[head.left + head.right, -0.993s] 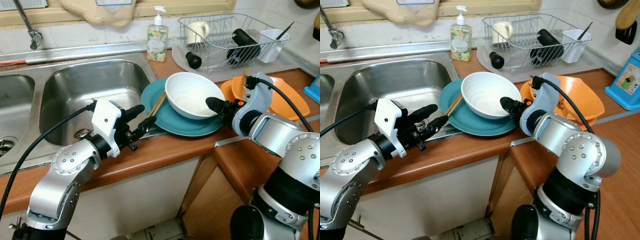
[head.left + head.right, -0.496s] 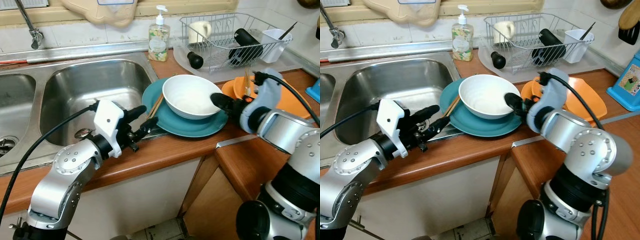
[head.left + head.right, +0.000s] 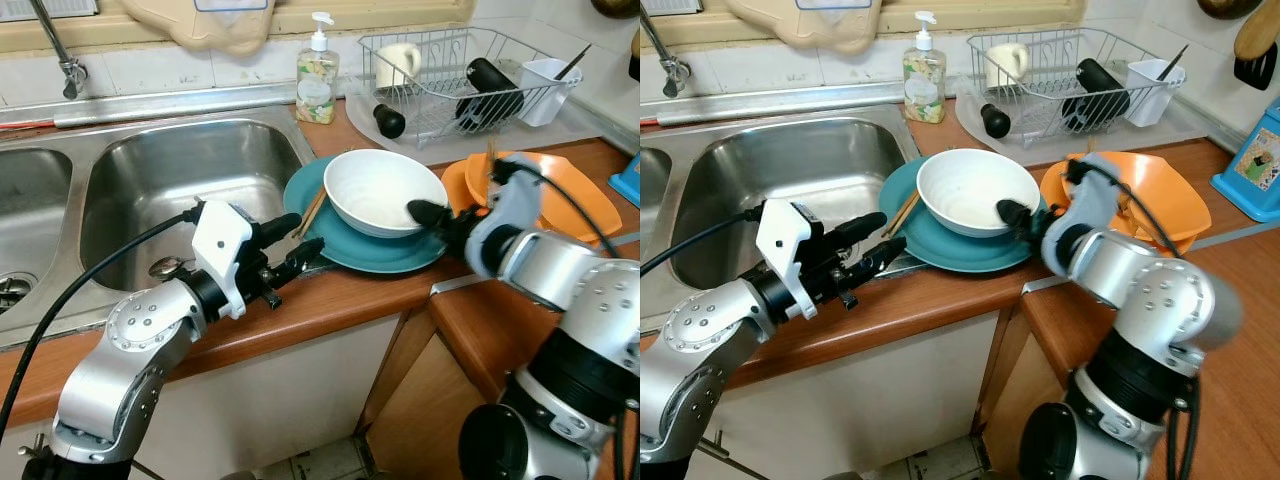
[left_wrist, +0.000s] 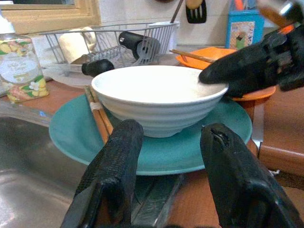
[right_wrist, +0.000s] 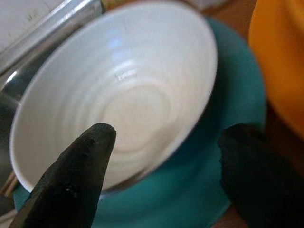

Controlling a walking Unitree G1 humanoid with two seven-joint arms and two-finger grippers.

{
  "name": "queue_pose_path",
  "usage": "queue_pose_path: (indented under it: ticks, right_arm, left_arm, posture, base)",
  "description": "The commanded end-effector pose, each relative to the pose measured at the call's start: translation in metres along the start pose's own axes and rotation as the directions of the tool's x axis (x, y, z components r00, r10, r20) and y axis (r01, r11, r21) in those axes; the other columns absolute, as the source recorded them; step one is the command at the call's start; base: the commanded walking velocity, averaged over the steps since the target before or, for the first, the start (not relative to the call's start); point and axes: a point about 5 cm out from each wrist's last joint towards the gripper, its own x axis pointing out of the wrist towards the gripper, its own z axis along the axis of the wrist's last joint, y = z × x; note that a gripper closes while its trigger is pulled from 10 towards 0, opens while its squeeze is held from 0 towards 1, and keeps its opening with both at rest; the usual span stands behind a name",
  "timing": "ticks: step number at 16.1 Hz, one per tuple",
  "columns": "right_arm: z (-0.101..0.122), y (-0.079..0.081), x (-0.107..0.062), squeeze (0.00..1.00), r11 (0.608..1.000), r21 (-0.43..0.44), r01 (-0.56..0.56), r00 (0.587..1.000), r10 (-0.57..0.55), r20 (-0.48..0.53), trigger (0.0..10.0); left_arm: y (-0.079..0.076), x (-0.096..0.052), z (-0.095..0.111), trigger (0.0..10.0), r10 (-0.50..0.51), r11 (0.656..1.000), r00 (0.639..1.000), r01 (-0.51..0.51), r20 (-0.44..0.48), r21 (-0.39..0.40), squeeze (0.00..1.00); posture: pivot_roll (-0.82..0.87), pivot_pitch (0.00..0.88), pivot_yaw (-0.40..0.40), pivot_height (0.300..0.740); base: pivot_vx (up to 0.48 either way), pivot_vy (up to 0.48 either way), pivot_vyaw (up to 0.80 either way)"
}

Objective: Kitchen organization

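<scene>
Right gripper (image 5: 161, 166) spread astride right rim of white ribbed ceramic bowl (image 3: 380, 190): stiff, slick, breakable; pinch rim. Left gripper (image 4: 173, 156) spread, near.

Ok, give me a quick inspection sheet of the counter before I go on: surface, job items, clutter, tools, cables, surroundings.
Surface: wooden counter beside a steel sink.
Job's things: white bowl on a teal plate; chopsticks on the plate's rim; orange bowl alongside.
Clutter: soap bottle; dish rack holding a mug and black bottles.
Grippers: right tool open, straddling the white bowl's rim; left tool open, just short of the plate.
Cables: black cable along the left arm.
Surroundings: tap, tiled wall.
</scene>
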Motion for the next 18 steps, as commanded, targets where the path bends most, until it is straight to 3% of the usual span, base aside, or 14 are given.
queue_pose_path:
  ticks: [1,2,3,4,18]
  right_arm:
    - [0.0019,-0.002,0.0018,0.0,1.0,0.011,0.022,1.0,-0.022,0.0,3.8]
    - [0.0018,-0.003,0.0036,0.0,0.999,0.02,0.026,1.0,-0.026,0.001,1.5]
    - [0.0016,-0.0036,0.0049,0.0,0.999,0.029,0.029,1.0,-0.029,0.0,0.3]
    - [0.001,-0.004,0.0055,0.0,0.999,0.034,0.029,1.0,-0.029,-0.001,0.0]
    - [0.008,-0.0032,0.0027,0.0,0.999,0.026,0.039,0.996,-0.041,0.083,0.0]
  left_arm:
    - [-0.0022,-0.002,0.0036,10.0,-0.014,1.0,1.0,0.014,0.003,0.008,0.0]
    - [-0.0029,-0.0025,0.0035,10.0,-0.016,1.0,1.0,0.016,0.001,0.007,0.0]
    - [-0.0034,-0.0027,0.0035,10.0,-0.018,1.0,1.0,0.018,0.0,0.006,0.0]
    - [-0.0037,-0.0028,0.0031,10.0,-0.019,1.0,1.0,0.019,-0.001,0.006,0.0]
    - [-0.0024,0.0048,0.004,10.0,-0.008,1.0,1.0,0.008,0.008,0.018,0.0]
  posture:
    - [-0.09,0.0,-0.034,0.74]
    - [-0.09,0.0,-0.034,0.74]
    - [-0.09,0.0,-0.034,0.74]
    - [-0.09,0.0,-0.036,0.74]
    - [-0.11,0.0,-0.014,0.74]
  base:
    - [0.0,0.0,0.0]
    - [0.0,0.0,0.0]
    - [0.0,0.0,0.0]
    - [0.0,0.0,0.0]
    - [0.0,0.0,0.0]
